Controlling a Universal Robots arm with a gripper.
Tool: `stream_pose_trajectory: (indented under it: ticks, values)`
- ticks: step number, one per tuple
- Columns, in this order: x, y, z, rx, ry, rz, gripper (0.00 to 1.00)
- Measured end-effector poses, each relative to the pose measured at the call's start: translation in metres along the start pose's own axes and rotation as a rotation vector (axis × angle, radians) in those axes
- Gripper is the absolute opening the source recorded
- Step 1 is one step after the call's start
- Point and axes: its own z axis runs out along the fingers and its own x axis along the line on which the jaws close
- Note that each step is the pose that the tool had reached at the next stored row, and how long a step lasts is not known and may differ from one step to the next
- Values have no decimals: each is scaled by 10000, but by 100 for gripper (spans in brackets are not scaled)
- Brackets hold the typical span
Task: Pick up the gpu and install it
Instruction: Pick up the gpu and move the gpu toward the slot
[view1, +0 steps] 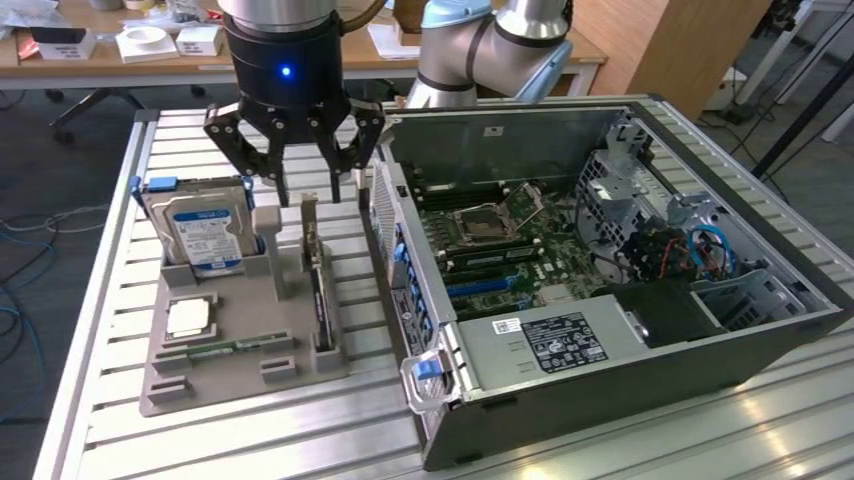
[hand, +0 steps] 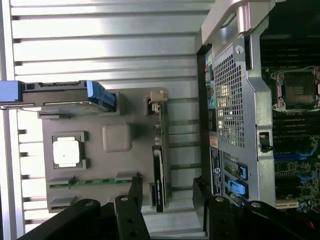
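fingers (view1: 256, 150) spread wide and empty, the gripper (view1: 310, 188) hangs just above the gpu (view1: 316, 275) in the exterior view, gripping nothing. the card stands on edge in a slot of the grey holder (view1: 227, 385), its long top edge offered upward to the jaws. a hard drive (view1: 200, 235) is parked upright the same way near it. the computer case (view1: 601, 410) lies on its side just beside the holder, panel off, so the motherboard faces up. in the wrist view the open fingers (hand: 134, 195) straddle the gpu (hand: 159, 165), lined up across its thin edge without touching it. the card sits in its slot, close to the case (hand: 235, 100).
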Motion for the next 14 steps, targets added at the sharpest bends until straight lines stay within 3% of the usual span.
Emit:
stream_pose_trajectory:
  ticks: [3, 5, 14]
  values:
    - [0, -5, 18, 144, 6, -8, 53]
    - [2, -12, 37, 191, 6, -10, 53]
    - [38, -144, 135, 192, 4, -9, 53]
